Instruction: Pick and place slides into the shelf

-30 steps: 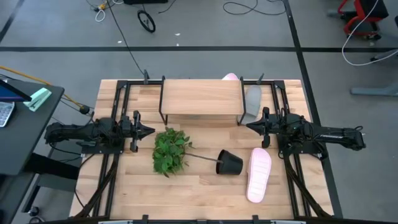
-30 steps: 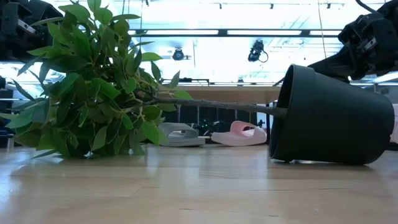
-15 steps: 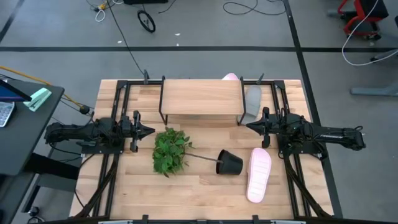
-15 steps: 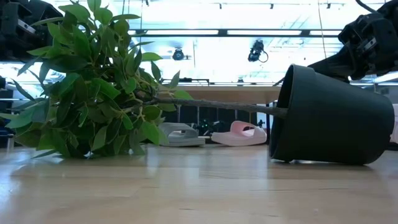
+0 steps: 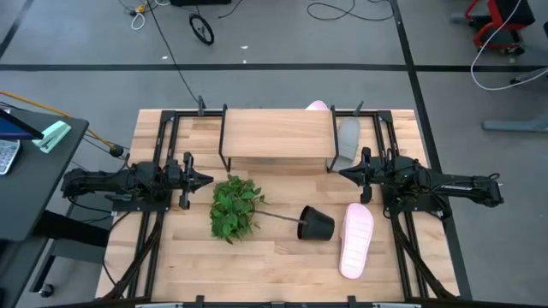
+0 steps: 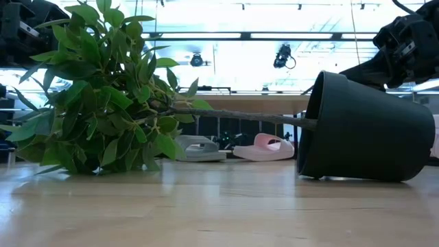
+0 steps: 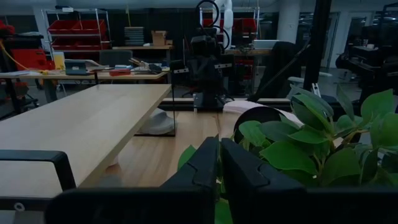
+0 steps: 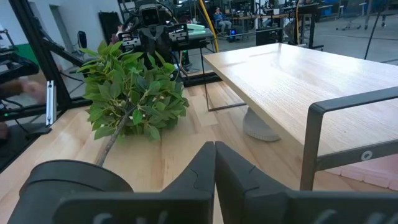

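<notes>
The shelf stands at the table's far middle. One pale pink slide lies flat on the table near the right edge. A grey slide sits just right of the shelf. Another pink slide pokes out past the shelf's far edge. In the low view a grey slide and a pink slide lie under the shelf. My left gripper hovers shut left of the plant. My right gripper hovers shut off the shelf's near right corner, above the near pink slide's far end.
A black plant pot lies tipped on its side at the table's middle, its leafy plant spread toward the left arm. Black rails run along both table sides. Bare wood shows along the near edge.
</notes>
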### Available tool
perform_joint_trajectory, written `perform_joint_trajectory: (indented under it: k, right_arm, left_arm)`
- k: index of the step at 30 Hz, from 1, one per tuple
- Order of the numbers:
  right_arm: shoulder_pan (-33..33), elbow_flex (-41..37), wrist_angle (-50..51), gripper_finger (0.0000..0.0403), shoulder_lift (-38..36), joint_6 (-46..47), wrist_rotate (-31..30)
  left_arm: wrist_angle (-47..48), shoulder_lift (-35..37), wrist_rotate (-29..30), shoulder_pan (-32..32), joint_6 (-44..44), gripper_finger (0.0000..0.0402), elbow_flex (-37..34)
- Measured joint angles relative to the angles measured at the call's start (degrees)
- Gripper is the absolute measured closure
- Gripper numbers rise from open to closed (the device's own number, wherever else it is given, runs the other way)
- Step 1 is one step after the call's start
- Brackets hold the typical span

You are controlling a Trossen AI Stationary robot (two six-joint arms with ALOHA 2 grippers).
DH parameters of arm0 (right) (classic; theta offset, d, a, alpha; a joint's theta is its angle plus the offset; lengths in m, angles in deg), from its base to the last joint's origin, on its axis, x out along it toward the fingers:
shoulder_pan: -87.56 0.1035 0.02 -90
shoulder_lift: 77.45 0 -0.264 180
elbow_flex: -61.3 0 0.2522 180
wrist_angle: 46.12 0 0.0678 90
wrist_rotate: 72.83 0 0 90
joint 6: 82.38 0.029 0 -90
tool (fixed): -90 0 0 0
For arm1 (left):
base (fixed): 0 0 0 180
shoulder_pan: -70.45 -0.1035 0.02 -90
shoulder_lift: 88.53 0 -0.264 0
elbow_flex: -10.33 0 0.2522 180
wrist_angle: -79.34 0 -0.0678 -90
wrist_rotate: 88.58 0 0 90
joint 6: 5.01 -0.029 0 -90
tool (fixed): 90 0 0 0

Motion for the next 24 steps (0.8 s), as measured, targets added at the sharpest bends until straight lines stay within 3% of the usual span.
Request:
perform_joint_trajectory:
  k: [24]
  right_arm:
    - [0.0,0.0,-0.01,0.0389,-0.01,0.0,0.0]
  left_arm:
    - [-0.01,-0.01,0.0,0.0,0.01,0.0375,0.0]
